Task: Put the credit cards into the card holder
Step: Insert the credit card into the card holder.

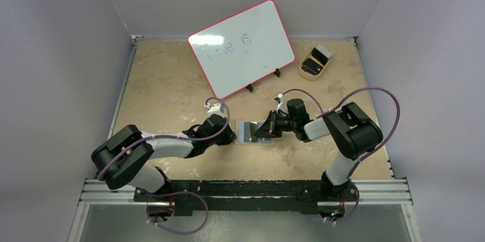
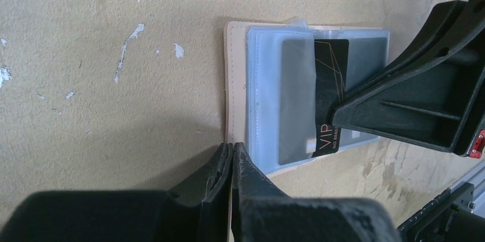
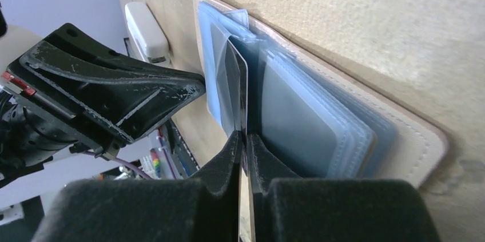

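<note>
The card holder [image 1: 254, 132] lies open on the table between both arms, a beige cover [image 2: 235, 70] with several pale-blue clear sleeves [image 3: 297, 110]. My left gripper [image 2: 231, 147] is shut on the cover's near beige edge. My right gripper [image 3: 245, 138] is shut on a dark card [image 3: 235, 82] marked "VIP" [image 2: 330, 93]. The card stands on edge, part of it inside a sleeve. In the top view the left gripper [image 1: 233, 137] and the right gripper [image 1: 264, 130] meet at the holder from either side. Another card shows grey through a sleeve.
A red-rimmed whiteboard [image 1: 243, 47] stands propped at the back centre. A tan oval tray [image 1: 311, 67] holding a silver-white block [image 1: 324, 53] sits at the back right. The table's near edge and rail [image 1: 246, 187] lie just behind the arm bases.
</note>
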Controlling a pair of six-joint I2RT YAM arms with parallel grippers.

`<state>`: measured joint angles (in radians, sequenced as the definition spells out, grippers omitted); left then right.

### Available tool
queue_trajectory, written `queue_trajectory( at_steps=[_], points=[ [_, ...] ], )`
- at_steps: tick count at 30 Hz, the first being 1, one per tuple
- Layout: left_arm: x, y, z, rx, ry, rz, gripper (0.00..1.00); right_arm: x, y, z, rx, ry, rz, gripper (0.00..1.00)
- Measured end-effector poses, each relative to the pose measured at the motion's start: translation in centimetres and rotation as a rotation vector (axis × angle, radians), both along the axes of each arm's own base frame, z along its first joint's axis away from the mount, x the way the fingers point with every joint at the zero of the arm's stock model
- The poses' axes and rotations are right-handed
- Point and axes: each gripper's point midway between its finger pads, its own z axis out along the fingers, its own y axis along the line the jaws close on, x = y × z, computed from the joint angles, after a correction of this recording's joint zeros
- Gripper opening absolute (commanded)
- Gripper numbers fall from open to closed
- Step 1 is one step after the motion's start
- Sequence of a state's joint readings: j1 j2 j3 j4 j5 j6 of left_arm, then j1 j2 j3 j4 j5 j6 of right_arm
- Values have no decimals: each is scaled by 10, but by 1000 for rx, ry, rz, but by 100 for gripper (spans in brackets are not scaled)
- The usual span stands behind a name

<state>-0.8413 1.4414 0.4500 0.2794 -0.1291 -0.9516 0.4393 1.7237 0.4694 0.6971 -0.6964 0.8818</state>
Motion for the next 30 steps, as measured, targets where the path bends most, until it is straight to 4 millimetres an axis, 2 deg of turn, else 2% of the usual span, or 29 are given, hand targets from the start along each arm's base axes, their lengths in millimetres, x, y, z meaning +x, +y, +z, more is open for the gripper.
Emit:
queue_trajectory(
  at_steps=[7, 11, 14, 19, 22, 30],
  points=[
    [-3, -3, 0, -6, 1, -7, 0, 4, 6, -3, -50, -18, 31, 21],
    [-4, -3, 0, -7, 2, -10, 0, 11, 4, 1, -110, -44, 28, 35],
    [-5, -4, 0, -9, 2, -12, 0, 19, -4, 9, -173, -94, -1, 40],
    [-6, -4, -1, -14, 4, -9, 0, 27, -15, 18, -241, -149, -40, 44],
    [-6, -4, 0, -14, 4, -8, 0, 27, -18, 15, -258, -149, -41, 44],
    [-5, -5, 0, -7, 8, -7, 0, 35, -10, 13, -251, -167, -15, 45]
  ],
)
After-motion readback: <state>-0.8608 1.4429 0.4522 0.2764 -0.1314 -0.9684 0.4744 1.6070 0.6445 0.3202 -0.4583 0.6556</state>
